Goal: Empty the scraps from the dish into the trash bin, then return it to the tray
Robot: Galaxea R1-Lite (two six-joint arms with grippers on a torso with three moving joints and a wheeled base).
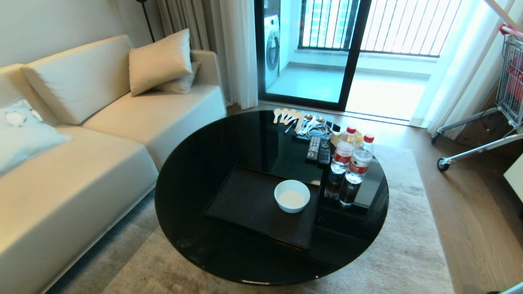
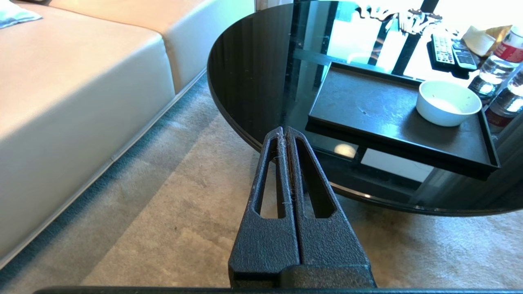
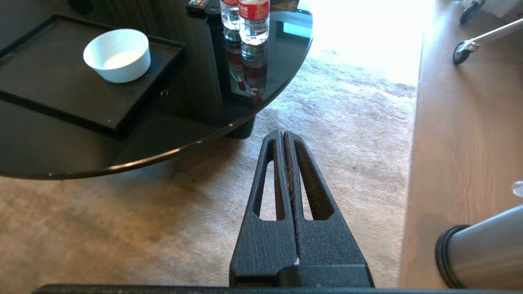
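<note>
Room: living room, cream sofa (image 1: 81, 134) at left, round black glass table (image 1: 196, 171) on a rug, and I'm reading left to right.
Left gripper (image 2: 285, 132): fingers pressed together, empty, low over the rug beside the table edge.
Tray (image 1: 245, 200): one, black, flat on the table.
Dish (image 1: 291, 196): one white bowl, upright on the tray's right part; I see no scraps inside.
Bottles (image 1: 353, 163): two, just right of the tray.
Right gripper (image 3: 284, 135): closed on nothing, off the table; the dish lies ahead and to its left, and I judge it the nearer arm.
Trash bin (image 3: 482, 251): one, steel, on the floor at my right.
</note>
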